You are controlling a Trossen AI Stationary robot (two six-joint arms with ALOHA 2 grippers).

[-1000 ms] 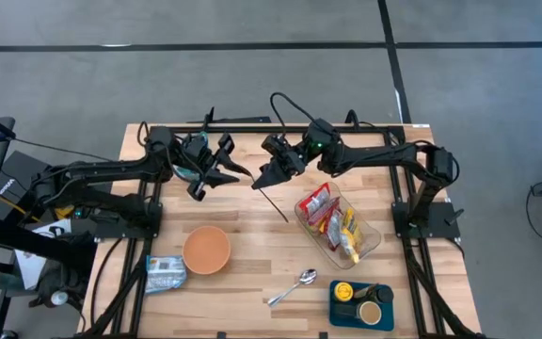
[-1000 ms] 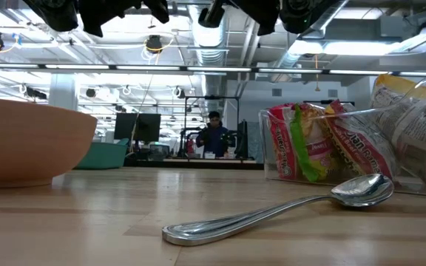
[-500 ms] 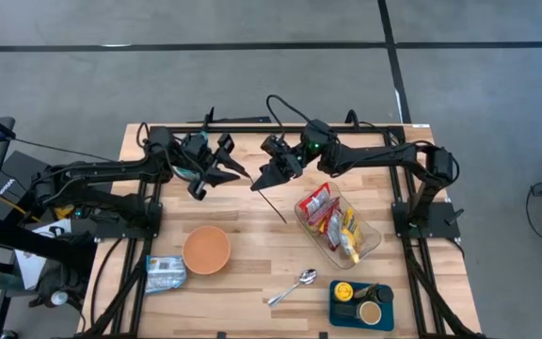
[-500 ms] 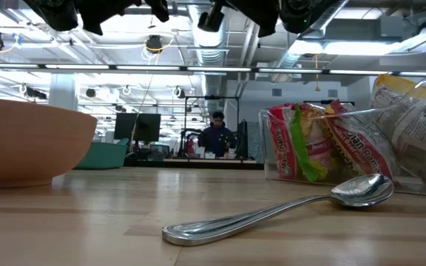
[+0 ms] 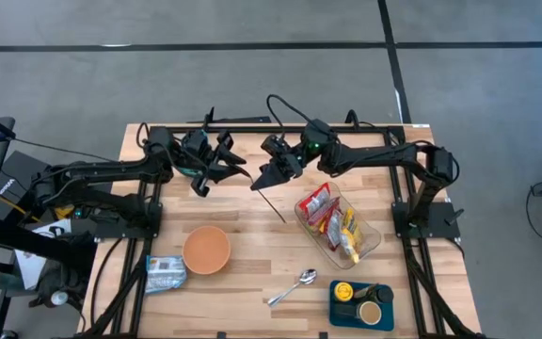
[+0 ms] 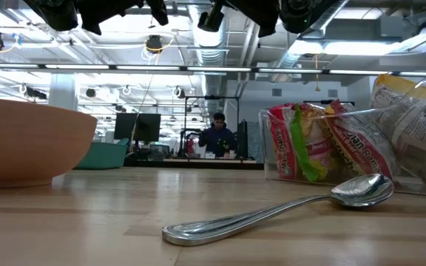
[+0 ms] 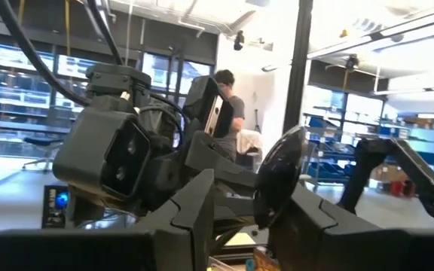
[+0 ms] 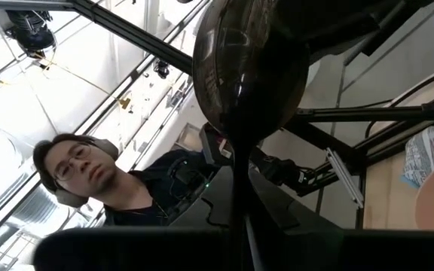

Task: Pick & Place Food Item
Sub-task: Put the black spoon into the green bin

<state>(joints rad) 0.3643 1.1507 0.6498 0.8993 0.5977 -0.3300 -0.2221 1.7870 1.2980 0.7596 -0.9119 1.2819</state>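
Note:
My right gripper (image 5: 263,179) hovers over the far middle of the table, shut on a black spoon (image 8: 249,68). The spoon's round bowl stands just ahead of the fingers. In the high view a thin dark handle (image 5: 273,207) slants from the gripper toward the near right. My left gripper (image 5: 216,168) faces it from the left, open and empty, also above the table. A clear container (image 5: 370,247) of food packets (image 5: 320,205) stands on the table's right half. A blue packet (image 5: 166,273) lies at the near left beside an orange bowl (image 5: 205,250). My right gripper pinches the black spoon's thin handle (image 8: 236,181) between its two fingers, just behind the bowl. The bowl sticks out beyond the fingertips. The spoon is lifted clear of the table. The fingers themselves hide the exact place of contact.
A metal spoon (image 5: 293,287) lies near the front edge. A blue tray (image 5: 346,315) with small jars sits at the near right corner. The middle of the wooden table (image 5: 252,235) is bare. A person stands in the room beyond (image 6: 217,137).

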